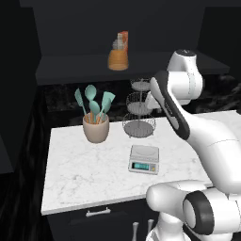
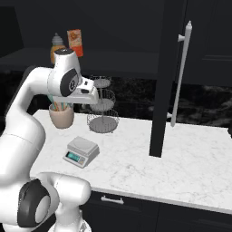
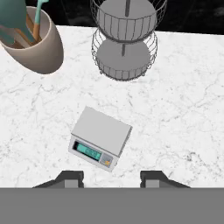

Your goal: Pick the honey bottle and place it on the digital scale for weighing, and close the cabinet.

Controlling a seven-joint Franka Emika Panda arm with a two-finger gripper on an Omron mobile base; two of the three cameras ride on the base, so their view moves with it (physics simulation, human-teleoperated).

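Amber honey bottle (image 1: 117, 58) on shelf, grey digital scale (image 1: 144, 159) on counter, cabinet (image 2: 179, 72) door open

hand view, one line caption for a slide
Looking down past the pincer at the empty digital scale on the marble counter.

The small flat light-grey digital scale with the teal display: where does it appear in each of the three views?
Left base view: digital scale right of centre, on the white marble counter.
Right base view: scale left of centre.
Hand view: scale near centre.
Shared landmark: the grey wire tiered basket stand behind it.
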